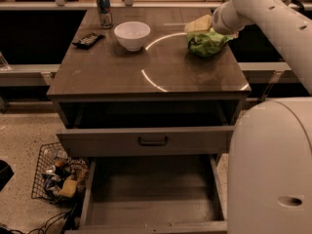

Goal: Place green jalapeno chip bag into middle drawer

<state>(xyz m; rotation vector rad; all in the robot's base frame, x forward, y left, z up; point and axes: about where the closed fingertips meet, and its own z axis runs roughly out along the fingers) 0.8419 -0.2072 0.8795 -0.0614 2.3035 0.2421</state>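
The green jalapeno chip bag [207,42] lies crumpled on the far right of the brown countertop [146,67]. My gripper [210,25] is at the end of the white arm, right above the bag's back edge and touching or almost touching it. The middle drawer [151,206] is the wide grey-brown box pulled out at the bottom front, with a bare floor and low side walls. Above it, a drawer with a black handle [152,141] stands slightly pulled out.
A white bowl [132,34], a can [103,9] and a black remote [87,40] stand on the counter's back left. A wire basket [58,174] of items sits on the floor to the left. My white arm body [273,169] fills the right foreground.
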